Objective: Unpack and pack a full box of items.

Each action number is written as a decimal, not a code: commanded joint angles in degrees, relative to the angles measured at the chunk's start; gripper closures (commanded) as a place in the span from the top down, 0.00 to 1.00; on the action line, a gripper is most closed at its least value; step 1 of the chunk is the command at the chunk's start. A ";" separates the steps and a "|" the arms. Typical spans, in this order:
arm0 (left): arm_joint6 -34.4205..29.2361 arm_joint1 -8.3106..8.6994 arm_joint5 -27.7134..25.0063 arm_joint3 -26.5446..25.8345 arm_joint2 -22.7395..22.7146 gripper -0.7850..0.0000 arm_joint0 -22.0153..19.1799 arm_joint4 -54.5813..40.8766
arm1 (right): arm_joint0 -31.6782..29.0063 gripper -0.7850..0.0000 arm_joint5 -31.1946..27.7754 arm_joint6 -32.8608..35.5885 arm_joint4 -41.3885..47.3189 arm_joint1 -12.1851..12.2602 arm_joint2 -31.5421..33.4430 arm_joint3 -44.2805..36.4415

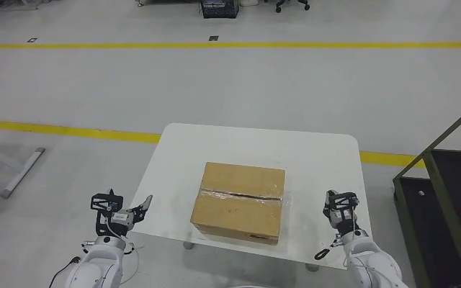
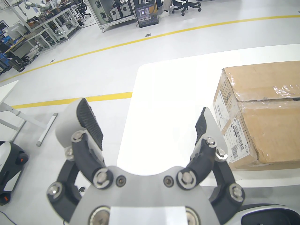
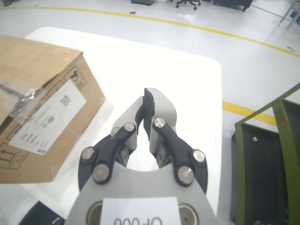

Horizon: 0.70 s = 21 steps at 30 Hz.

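Observation:
A closed brown cardboard box (image 1: 239, 201) sits in the middle of the white table (image 1: 317, 155), its top flaps taped along a seam, white labels on its ends (image 2: 225, 108) (image 3: 49, 115). My left gripper (image 1: 135, 209) hovers at the table's near left edge, open and empty, its black ribbed pads (image 2: 90, 122) wide apart, the box (image 2: 262, 113) off to its side. My right gripper (image 1: 340, 209) is over the table's near right edge, shut with nothing held, its pads (image 3: 146, 111) pressed together beside the box (image 3: 35, 90).
A green metal cart (image 1: 432, 201) (image 3: 269, 155) stands just right of the table. Yellow floor lines (image 1: 230, 45) run behind. Another white table leg (image 2: 14, 112) and a robot base stand on the floor to the left. Bare tabletop surrounds the box.

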 commanded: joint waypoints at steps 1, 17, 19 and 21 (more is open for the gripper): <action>0.00 0.00 0.00 0.00 0.00 1.00 0.00 0.00 | 1.11 0.00 -0.53 -0.08 0.16 -0.27 -2.00 2.00; 0.00 0.00 0.00 0.00 0.00 1.00 0.00 0.00 | 11.22 0.00 -6.67 -1.86 -1.55 -2.12 -13.70 14.21; 0.00 0.00 0.00 0.00 0.00 1.00 0.00 0.00 | 12.14 0.00 -7.63 -1.94 -1.58 -2.33 -14.83 15.01; 0.00 0.00 0.00 0.00 0.00 1.00 0.00 0.00 | 12.83 0.00 -8.18 -1.74 -1.51 -2.46 -15.45 15.60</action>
